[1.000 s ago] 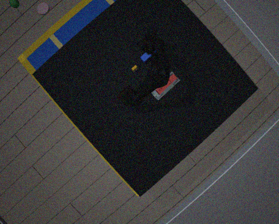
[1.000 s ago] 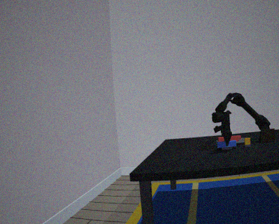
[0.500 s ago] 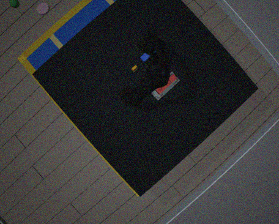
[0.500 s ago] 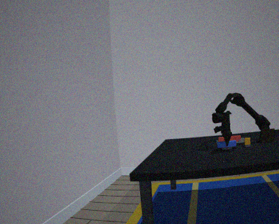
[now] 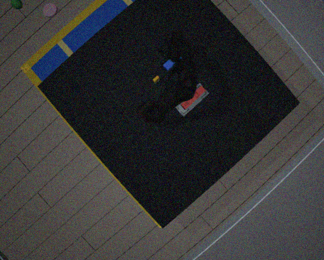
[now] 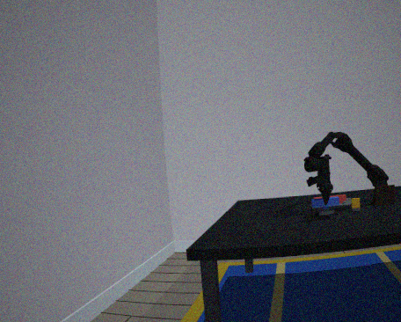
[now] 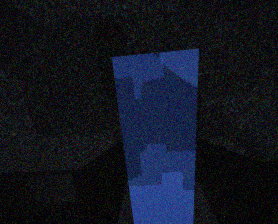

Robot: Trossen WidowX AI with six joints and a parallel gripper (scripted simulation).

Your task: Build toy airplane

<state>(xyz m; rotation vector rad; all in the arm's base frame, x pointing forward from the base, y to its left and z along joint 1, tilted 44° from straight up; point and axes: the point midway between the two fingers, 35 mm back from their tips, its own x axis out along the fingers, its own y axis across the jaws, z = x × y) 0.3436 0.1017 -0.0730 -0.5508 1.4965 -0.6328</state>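
Note:
My gripper (image 6: 325,203) (image 7: 159,157) points down and is shut on the blue wing (image 5: 168,65) (image 6: 317,203) (image 7: 160,117). The wing is held across its width between the fingers, slightly raised over a small grey piece (image 6: 326,213). The red fuselage (image 5: 200,93) (image 6: 342,198) lies lengthwise in the grey cradle (image 5: 181,110); whether it sits fully flat is too small to tell. The orange-yellow tail fin piece (image 5: 155,79) (image 6: 355,202) stands apart from the cradle, near the wing. The wing's tab and the fuselage sockets cannot be made out.
The black table (image 5: 160,160) (image 6: 264,224) carries all the parts. The arm's base (image 6: 385,196) stands at the right in the exterior view. On the floor are a blue mat (image 5: 94,28) with a yellow border, a pink ball (image 5: 50,10) and a green ball (image 5: 16,3).

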